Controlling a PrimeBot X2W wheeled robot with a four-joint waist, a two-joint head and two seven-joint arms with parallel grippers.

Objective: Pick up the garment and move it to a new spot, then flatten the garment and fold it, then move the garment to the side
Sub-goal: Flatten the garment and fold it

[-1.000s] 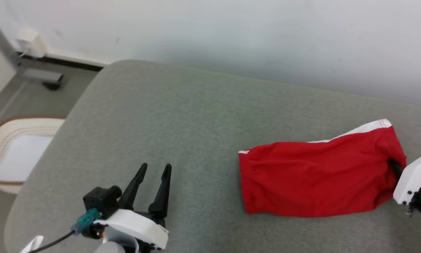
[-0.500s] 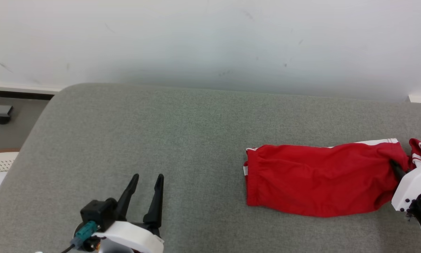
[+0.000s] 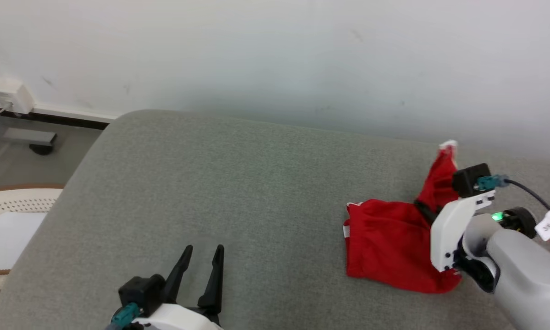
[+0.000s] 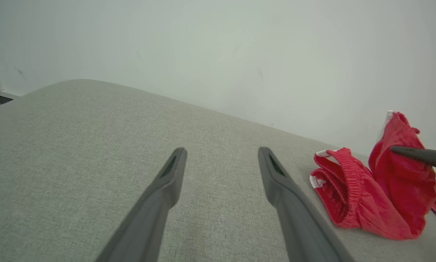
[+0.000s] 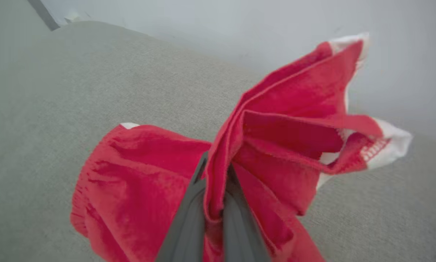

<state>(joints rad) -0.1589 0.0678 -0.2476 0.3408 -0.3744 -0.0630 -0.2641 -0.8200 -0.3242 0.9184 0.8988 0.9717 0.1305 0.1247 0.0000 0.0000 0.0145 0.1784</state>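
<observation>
From my station I see the red fabric garment with white trim (image 3: pixel 385 243) on the right part of the grey woven padded surface (image 3: pixel 210 183). It sits towards the back edge, well apart from the left gripper (image 3: pixel 203 249). Its long axis runs left to right across the head view. The gathered elastic end (image 4: pixel 343 171) points left and lies on the surface. The other end is raised and bent upward toward the wall, with a white-edged hem tip (image 3: pixel 448 145) at the top.

The right gripper (image 3: pixel 424 211) has its fingers clamped together on that raised end. In the right wrist view the red cloth is pinched between them and fans out above. The left gripper's fingers (image 4: pixel 167 182) stand wide apart, holding nothing, low over bare surface at the front left.

The surface has a rounded corner at the back left and stands before a plain white wall (image 3: pixel 275 55). Off to the left and lower down I see a grey floor (image 3: pixel 50 160) and a white perforated basket with a brown rim (image 3: pixel 13 201). There is also a small white box (image 3: pixel 9 94) on the wall, above a grey metal frame foot (image 3: pixel 27 137).
</observation>
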